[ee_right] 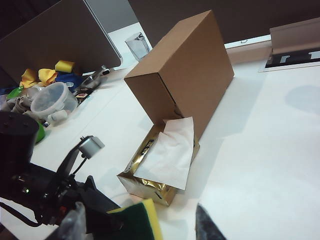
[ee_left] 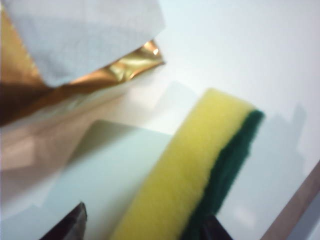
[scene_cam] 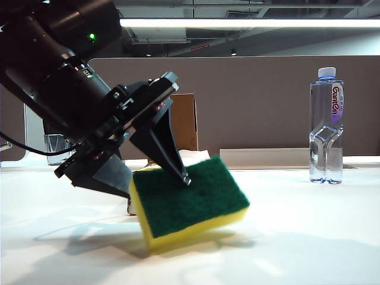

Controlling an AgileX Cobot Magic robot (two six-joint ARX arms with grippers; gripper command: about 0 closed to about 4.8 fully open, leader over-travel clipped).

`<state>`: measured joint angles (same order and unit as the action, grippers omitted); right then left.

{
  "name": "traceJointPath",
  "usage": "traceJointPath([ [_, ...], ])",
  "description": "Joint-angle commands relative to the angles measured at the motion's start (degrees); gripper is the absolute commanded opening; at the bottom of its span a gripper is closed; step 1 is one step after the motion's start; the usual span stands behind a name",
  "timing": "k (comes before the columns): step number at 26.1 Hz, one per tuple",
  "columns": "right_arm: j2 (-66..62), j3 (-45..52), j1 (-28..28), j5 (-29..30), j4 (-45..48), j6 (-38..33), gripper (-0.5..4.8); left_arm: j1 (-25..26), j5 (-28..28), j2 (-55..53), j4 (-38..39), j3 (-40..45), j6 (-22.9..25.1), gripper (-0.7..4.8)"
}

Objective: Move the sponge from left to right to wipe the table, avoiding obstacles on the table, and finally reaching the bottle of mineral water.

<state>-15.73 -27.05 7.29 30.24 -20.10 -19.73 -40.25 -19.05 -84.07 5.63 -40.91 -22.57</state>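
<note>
The sponge (scene_cam: pixel 190 202), yellow with a green face, is held tilted just off the white table (scene_cam: pixel 309 237). My left gripper (scene_cam: pixel 157 184) holds it, part open. One fingertip (scene_cam: pixel 185 177) rests against the green face; the other finger (ee_left: pixel 75 225) is on the sponge's (ee_left: pixel 185 180) yellow side. The gold tissue pack (ee_right: pixel 155 175) and the brown cardboard box (ee_right: pixel 185 75) sit just behind. The bottle of mineral water (scene_cam: pixel 326 127) stands far right. My right gripper (ee_right: pixel 139 231) hovers part open, away from the sponge (ee_right: pixel 145 220), out of the exterior view.
A clear glass mug (scene_cam: pixel 56 148) stands at the back left. The cardboard box (scene_cam: pixel 185 122) rises behind my left arm. A plastic tub (ee_right: pixel 52 100) and coloured clutter lie past the table's far edge. A brown partition (scene_cam: pixel 267 101) closes the back.
</note>
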Motion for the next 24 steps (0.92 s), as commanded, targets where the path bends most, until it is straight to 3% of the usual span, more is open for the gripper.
traceJointPath([
  [1,-0.1,-0.8,0.0,0.1,-1.1,0.0,2.84,0.0,1.4,0.0,2.7,-0.1,2.6,2.87],
  [3,-0.1,-0.8,0.0,0.2,-1.2,0.0,2.84,0.0,2.4,0.0,5.0,-0.1,3.1,2.95],
  [7,-0.1,-0.8,0.0,1.9,-3.8,-0.1,2.85,0.0,2.3,0.0,7.8,-0.1,3.1,4.09],
  [10,-0.1,-0.8,0.0,4.4,-6.8,-1.5,2.90,0.0,2.1,0.0,7.8,-0.1,3.0,4.09],
  [12,-0.8,-0.8,0.0,7.4,-8.7,-4.2,3.40,0.0,0.5,0.1,7.4,-0.1,2.7,4.09],
  [16,-3.0,-0.8,1.7,10.4,-8.8,-5.8,3.42,0.0,0.2,0.4,6.8,-0.1,2.4,4.09],
  [20,-6.7,-0.8,8.4,8.8,-8.8,-6.6,3.42,0.0,-0.3,0.5,5.8,-0.1,2.4,4.09],
  [24,-10.1,-0.8,17.3,2.0,-7.1,-8.9,3.50,0.0,-0.3,1.5,4.8,-0.2,2.4,4.09],
])
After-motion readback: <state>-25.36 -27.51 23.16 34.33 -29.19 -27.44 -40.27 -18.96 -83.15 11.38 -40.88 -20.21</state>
